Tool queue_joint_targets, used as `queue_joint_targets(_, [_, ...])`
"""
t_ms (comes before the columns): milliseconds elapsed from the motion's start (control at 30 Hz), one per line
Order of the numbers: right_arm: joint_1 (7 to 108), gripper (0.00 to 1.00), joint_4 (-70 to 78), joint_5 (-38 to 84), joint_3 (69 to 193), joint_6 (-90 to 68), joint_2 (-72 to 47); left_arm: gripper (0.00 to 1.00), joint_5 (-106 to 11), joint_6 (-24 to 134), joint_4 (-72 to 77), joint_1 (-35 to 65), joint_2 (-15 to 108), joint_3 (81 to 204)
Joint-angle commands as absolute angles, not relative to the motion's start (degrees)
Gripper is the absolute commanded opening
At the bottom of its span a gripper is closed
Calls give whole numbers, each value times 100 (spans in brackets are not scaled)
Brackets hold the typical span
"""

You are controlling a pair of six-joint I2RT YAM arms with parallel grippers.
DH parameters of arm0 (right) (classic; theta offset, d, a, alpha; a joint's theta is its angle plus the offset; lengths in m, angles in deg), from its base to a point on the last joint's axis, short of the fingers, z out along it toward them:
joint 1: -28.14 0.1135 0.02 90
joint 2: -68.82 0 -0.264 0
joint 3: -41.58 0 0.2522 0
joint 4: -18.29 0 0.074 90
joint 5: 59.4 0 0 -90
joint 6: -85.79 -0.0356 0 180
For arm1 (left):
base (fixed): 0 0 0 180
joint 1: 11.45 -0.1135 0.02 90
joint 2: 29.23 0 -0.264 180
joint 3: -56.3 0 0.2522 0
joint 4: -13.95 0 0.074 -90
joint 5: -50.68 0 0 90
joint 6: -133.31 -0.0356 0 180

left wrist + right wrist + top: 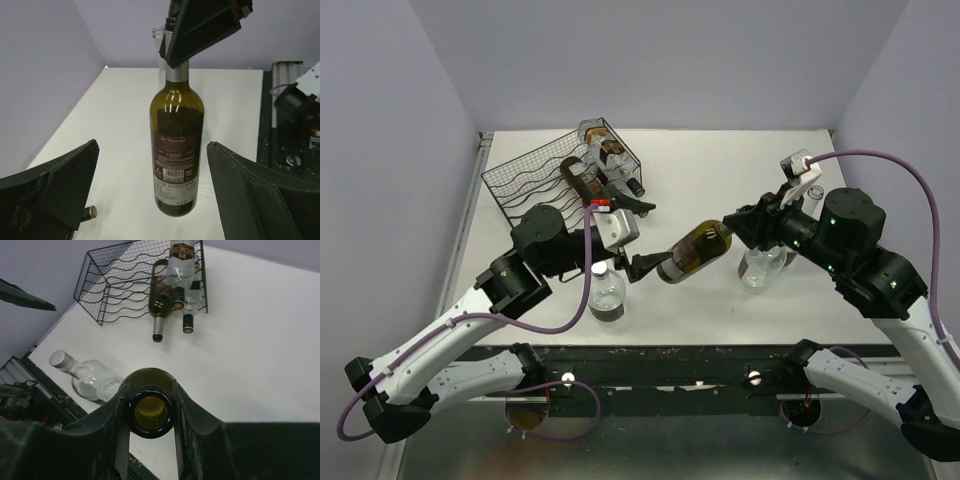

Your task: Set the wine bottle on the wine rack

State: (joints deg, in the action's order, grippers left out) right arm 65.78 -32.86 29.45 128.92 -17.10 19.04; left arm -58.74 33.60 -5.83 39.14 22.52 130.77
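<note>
Right gripper (731, 223) clenched on wine bottle (693, 252) neck, left gripper (643, 266) open short of its base

Tilted wine bottle (695, 252), right claw (728, 228) on its neck; left claw (640, 265) near its base; wine rack (525, 180) far left

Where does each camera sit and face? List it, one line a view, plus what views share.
Top external: above and behind the robot, looking down on the table, wine rack, left arm and right arm.
Left wrist: faces the wine bottle between its own open fingers; right gripper clamps the neck.
Right wrist: looks past the bottle's mouth toward the rack; own fingers show.
Shared: the bottle, in all three.
</note>
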Motion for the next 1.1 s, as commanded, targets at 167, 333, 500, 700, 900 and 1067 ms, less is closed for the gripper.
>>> queue_joint_targets(167, [6567,1,-2622,1882,13206,-2327,2101,99,-7183,3751,-526,3909,2666,12904])
queue_joint_targets(333, [6567,1,-2896,1900,13523,-2574,1995,99,-7456,3672,-772,3909,2992,12851])
queue_joint_targets(500, [6566,1,-2720,1830,13488,-2583,2162,99,-7289,3821,-860,3909,3238,12842])
queue_joint_targets(700, [6567,1,-2571,1838,13488,-2557,2355,99,-7148,3935,-606,3909,3326,12676])
queue_joint_targets(900, [6567,1,-2570,1865,13549,-2636,2400,99,-7482,4216,-448,3909,3589,12631])
queue_joint_targets(1067, [6567,1,-2790,1979,13752,-2715,2268,99,-7597,4813,-79,3909,3949,12570])
